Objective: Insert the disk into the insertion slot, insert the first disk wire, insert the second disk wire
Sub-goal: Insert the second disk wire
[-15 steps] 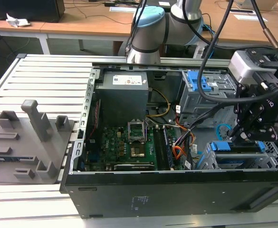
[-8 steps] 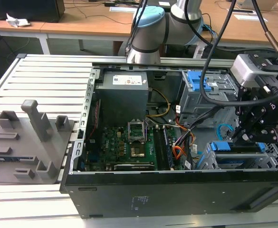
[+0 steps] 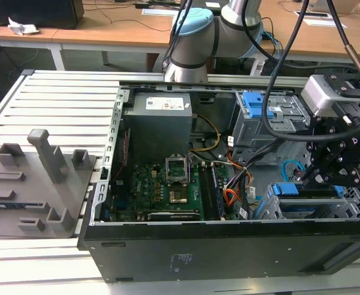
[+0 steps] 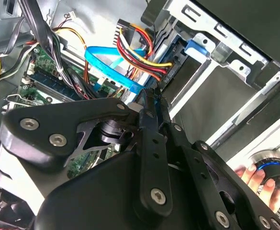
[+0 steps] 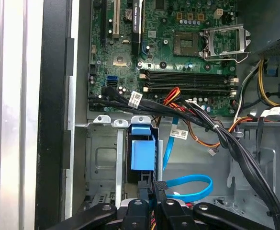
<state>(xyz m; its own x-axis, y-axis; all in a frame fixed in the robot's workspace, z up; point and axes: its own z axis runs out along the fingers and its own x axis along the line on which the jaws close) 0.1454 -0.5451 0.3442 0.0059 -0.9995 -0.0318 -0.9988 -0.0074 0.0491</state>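
The disk (image 3: 290, 189) lies in the insertion slot (image 3: 327, 206) at the case's corner on the exterior view's right, its blue carrier (image 5: 142, 154) facing out. My gripper (image 3: 312, 178) hangs just above the disk's rear edge. Both wrist views show the black fingers (image 4: 148, 120) close together, shut at the dark plug end of the second disk wire (image 5: 190, 189), whose light-blue loop (image 4: 108, 60) curves away. The first disk wire (image 4: 144, 50), an orange, red and black bundle, runs to the disk's rear edge beside my fingertips.
A taller grey cage with a blue latch (image 3: 253, 101) stands behind the slot. The motherboard (image 3: 161, 184) and power supply (image 3: 158, 120) take up the case's left half. Thick black cables (image 5: 235, 143) cross nearby. A grey fixture plate (image 3: 38, 178) sits outside. A hand (image 4: 254, 177) shows near a blue-ringed knob.
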